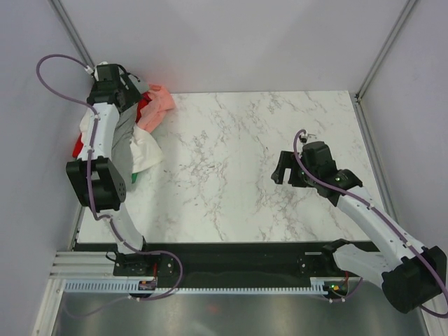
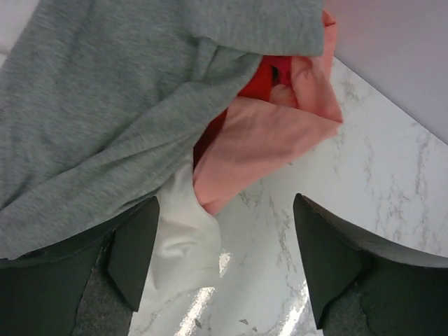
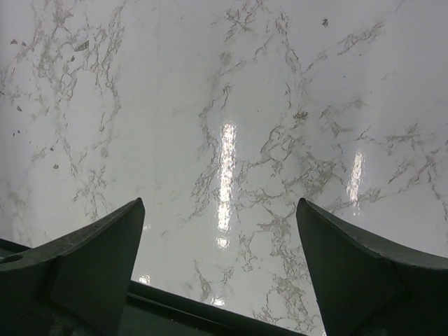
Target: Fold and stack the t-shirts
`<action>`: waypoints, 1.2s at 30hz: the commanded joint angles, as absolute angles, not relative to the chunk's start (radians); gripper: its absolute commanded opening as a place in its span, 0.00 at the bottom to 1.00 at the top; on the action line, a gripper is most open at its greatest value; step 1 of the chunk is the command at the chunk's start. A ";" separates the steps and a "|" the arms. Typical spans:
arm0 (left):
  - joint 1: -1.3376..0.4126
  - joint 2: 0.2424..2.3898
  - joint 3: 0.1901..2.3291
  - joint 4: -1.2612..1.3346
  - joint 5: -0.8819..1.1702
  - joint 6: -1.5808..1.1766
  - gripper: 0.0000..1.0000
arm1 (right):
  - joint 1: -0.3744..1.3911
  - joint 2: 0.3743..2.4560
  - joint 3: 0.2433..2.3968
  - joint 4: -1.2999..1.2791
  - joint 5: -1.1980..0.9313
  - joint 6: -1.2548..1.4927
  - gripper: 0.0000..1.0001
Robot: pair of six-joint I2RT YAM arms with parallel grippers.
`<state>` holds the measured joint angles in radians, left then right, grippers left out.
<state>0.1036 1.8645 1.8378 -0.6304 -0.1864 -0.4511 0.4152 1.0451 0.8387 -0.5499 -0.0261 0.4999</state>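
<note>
The t-shirts lie in a crumpled pile (image 1: 136,133) at the table's back left. In the top view a grey one (image 1: 124,136), a white one (image 1: 145,150), a pink one (image 1: 159,103) and a bit of red (image 1: 79,147) show. My left gripper (image 1: 138,91) hangs over the pile's far end, open and empty. In the left wrist view my left gripper (image 2: 224,210) has its jaws wide apart. The grey shirt (image 2: 105,105) reaches the left finger, and pink (image 2: 259,143), red (image 2: 260,78) and white (image 2: 183,245) cloth lie ahead. My right gripper (image 1: 283,169) is open over bare table (image 3: 224,105).
The marble table (image 1: 245,154) is walled by grey panels at the left, back and right. A dark rail (image 1: 231,255) with both arm bases runs along the near edge. A small dark green bit of cloth (image 1: 133,177) sticks out at the pile's near end.
</note>
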 commanded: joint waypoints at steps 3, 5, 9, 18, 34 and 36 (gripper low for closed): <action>0.161 2.003 1.896 -0.698 -0.219 -0.354 0.85 | 0.419 1.008 0.833 -0.568 -0.006 0.486 0.98; 0.181 2.043 1.910 -0.699 -0.225 -0.341 0.89 | 0.420 1.009 0.831 -0.571 -0.006 0.482 0.98; 0.210 2.098 1.951 -0.706 -0.242 -0.322 0.95 | 0.419 1.015 0.833 -0.577 -0.006 0.460 0.98; 0.244 2.128 2.108 -0.778 -0.170 -0.339 0.10 | 0.420 1.028 0.839 -0.580 -0.006 0.463 0.98; 0.222 2.149 2.198 -0.795 -0.065 -0.310 0.83 | 0.419 1.006 0.850 -0.595 -0.006 0.489 0.98; 0.221 2.201 2.181 -0.788 -0.057 -0.302 0.82 | 0.419 1.015 0.850 -0.595 -0.006 0.485 0.98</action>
<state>0.2176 2.1021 2.2028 -0.7761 -0.0986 -0.3542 0.4152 1.0199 0.8383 -0.5938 -0.0242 0.4820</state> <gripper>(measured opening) 0.826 0.982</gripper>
